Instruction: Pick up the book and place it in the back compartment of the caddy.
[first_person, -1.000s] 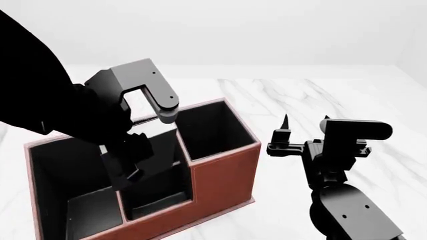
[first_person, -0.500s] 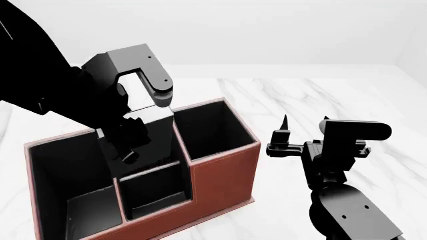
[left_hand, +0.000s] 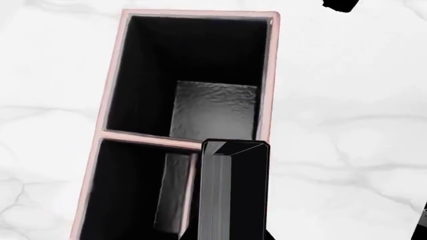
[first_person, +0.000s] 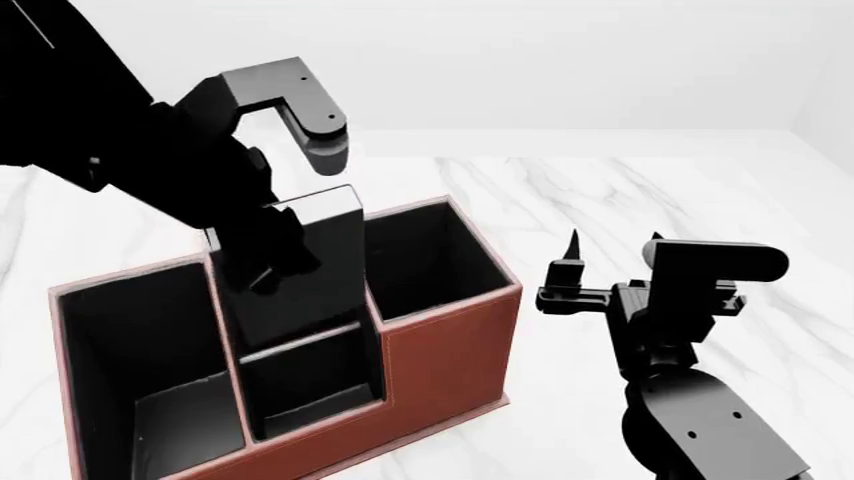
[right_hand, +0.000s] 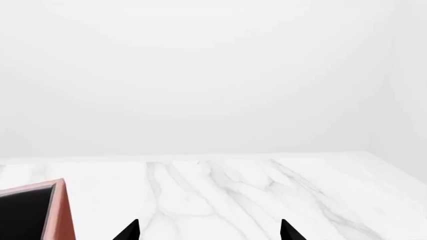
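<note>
The book (first_person: 304, 268) is held by the left gripper (first_person: 260, 262), whose fingers are pinched on its sides, as far as the head view shows. The book stands nearly upright, with its long axis almost vertical. Its lower part is already inside the caddy (first_person: 447, 345), in the narrow middle section, and its upper part rises above the walls. Its bottom edge is in the back divided pocket. In the left wrist view the book (left_hand: 233, 190) is seen end-on below the fingers, and it lies over the partition beside the large square section of the caddy (left_hand: 272, 80).

The relation that matters for the coming move is judged to be this one: the back compartment lies under the book, so the book must be kept upright over that opening as it is lowered. The left arm is the nearer one.

The right gripper (first_person: 611, 255) waits apart over the marble table (first_person: 641, 190), with its fingers spread and nothing between them.

Compared with the frame of one second ago, the left arm has risen and the book has been lifted higher out of the caddy. The right arm has not moved
</note>
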